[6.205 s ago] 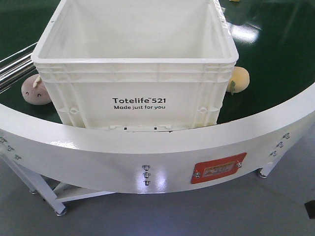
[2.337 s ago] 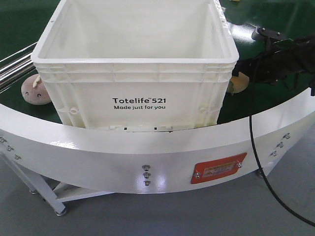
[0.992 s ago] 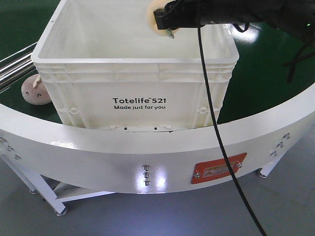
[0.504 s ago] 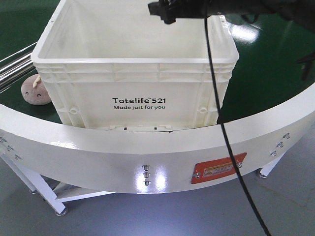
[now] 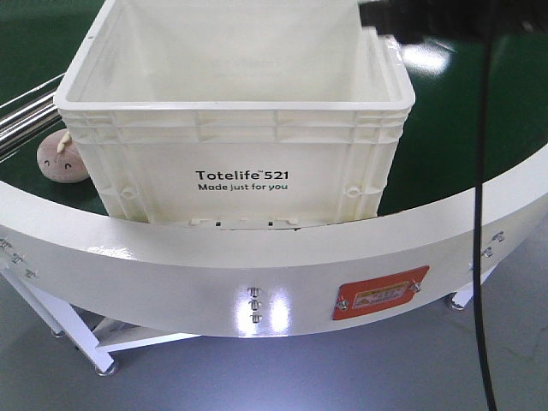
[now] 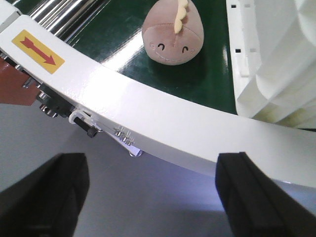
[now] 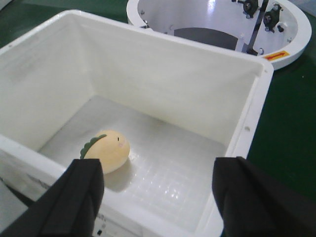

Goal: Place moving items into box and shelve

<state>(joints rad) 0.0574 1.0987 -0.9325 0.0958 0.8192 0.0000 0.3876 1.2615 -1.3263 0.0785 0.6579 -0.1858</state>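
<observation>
Lying beneath right gripper (image 7: 160,200): yellow plush (image 7: 107,150)

Green belt (image 5: 479,128), glossy, with a glare spot at far right. Curved white rim (image 5: 171,265) runs along its near edge; 1 red plate (image 5: 379,293) sits right of centre. Steel rollers (image 5: 21,116) far left. Grey floor (image 5: 300,377) below, white frame leg (image 5: 86,342) near left.
</observation>
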